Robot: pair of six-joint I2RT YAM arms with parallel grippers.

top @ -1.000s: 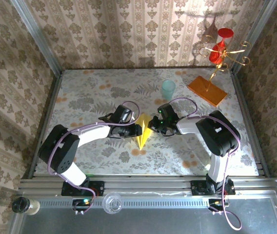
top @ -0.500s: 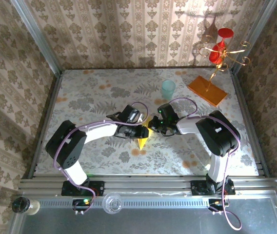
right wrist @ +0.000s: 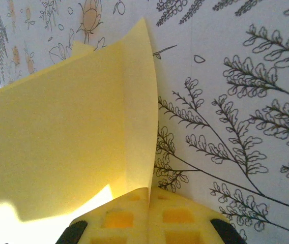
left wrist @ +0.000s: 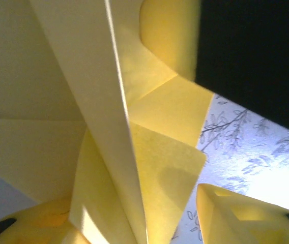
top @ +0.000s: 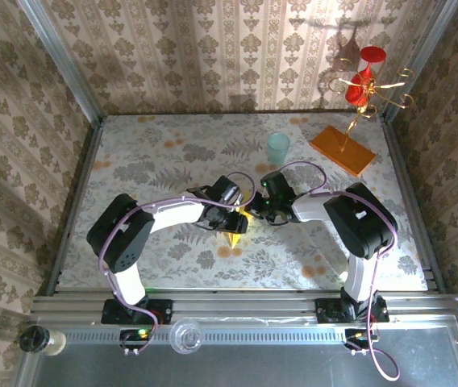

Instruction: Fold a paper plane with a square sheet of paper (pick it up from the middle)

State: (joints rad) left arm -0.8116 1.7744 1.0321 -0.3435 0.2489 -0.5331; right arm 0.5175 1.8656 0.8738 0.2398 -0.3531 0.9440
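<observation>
Desk: Paper (top: pixel 235 232) position, please?

Operator: I see it at the middle of the counter (top: pixel 148 169), between the two arms, its pointed tip toward the near edge. It is part-folded. In my left wrist view several yellow flaps stand up and cross, with one long sharp crease running down the frame.

Desk: Right end effector (right wrist: pixel 148 206)?

Operator: Clenched on the paper. In my right wrist view the two yellow pads (right wrist: pixel 180 218) are pressed together, and the paper's edge runs straight down into the seam between them. The sheet rises away from them to the left, curled at its top corner, and the printed counter lies bare to the right.

Desk: And the left end effector (left wrist: pixel 139 221)?

Operator: Released, as far as I can see. Its fingertips sit well apart at the bottom corners of my left wrist view, with the folded flaps standing between them. The right one is clear of the paper, with counter showing in the gap. Whether the left one touches the paper I cannot tell.

Desk: Anything else nearby?

Operator: From above, both end effectors meet over the paper, almost touching each other. A pale cup (top: pixel 278 147) stands upright beyond them, well apart, and an orange slab (top: pixel 338 151) lies toward the far right corner.
</observation>
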